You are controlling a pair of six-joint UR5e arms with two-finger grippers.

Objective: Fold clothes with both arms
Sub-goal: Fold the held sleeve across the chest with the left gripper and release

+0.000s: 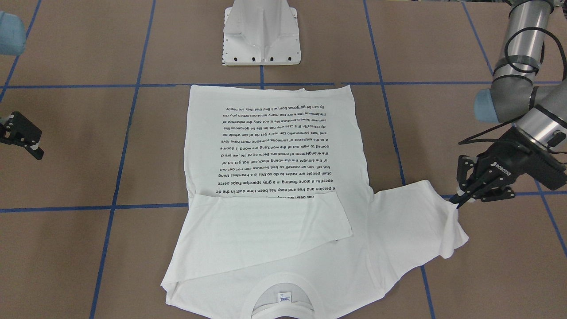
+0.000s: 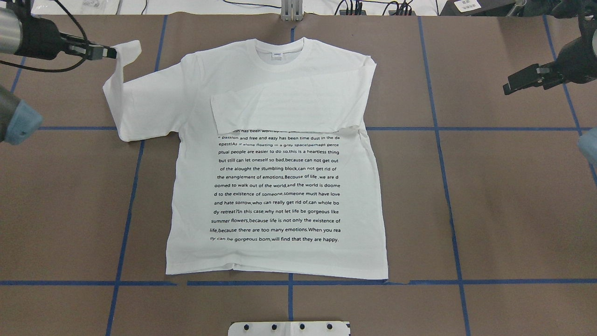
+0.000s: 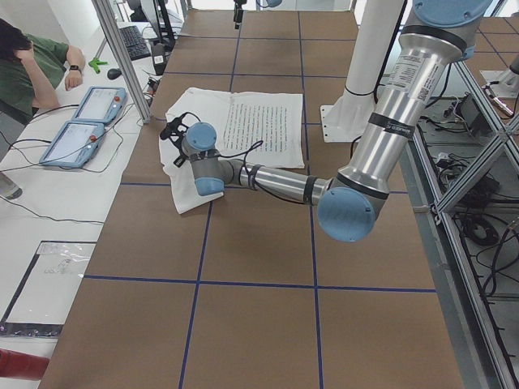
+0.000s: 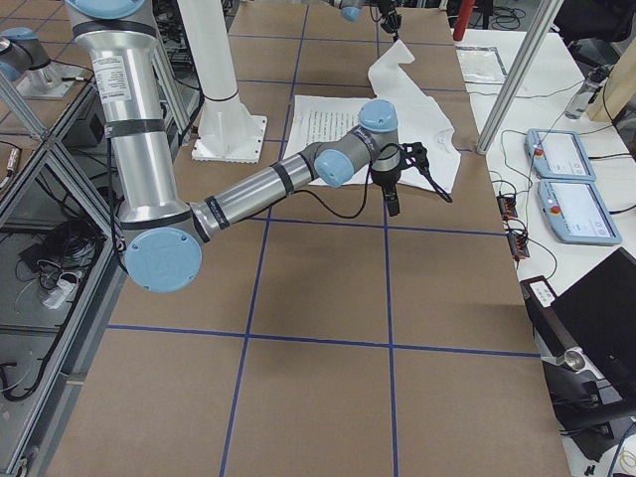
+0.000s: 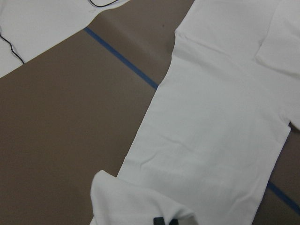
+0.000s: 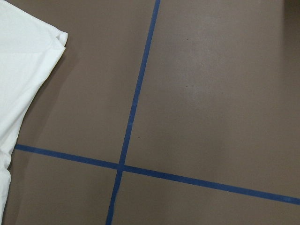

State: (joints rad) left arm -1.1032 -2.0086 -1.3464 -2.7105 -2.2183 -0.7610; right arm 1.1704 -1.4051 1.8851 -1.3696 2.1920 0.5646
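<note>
**Two arms, one sleeve folded: state of shirt and grippers**

One white shirt [image 2: 196, 186] lies flat on the brown table [image 2: 513, 186], straight out from the white pedestal base [image 1: 261, 40]. Its hem is the edge nearest the base and its ribbed collar [image 2: 279, 65] the farthest. A small label [image 2: 277, 54] shows inside the collar. The printed side faces up, with the black text block [image 2: 277, 191] running from mid-chest toward the base.

The sleeve on the robot's right, the folded sleeve [image 2: 284, 109], lies across the chest. It covers the line of text farthest from the base.

The other sleeve, the outstretched sleeve [image 2: 140, 107], points away from the base toward the robot's left. The left gripper [image 1: 456, 202] has its fingers pressed together on the cuff. The cuff corner stands up off the table while the rest of that sleeve lies flat.

The right gripper [image 2: 508, 87] hovers over bare table on the opposite side of the shirt, well apart from it. Its fingers are spread. Its wrist camera shows only a shirt edge and the crossing blue tape lines [image 6: 133, 108].
</note>
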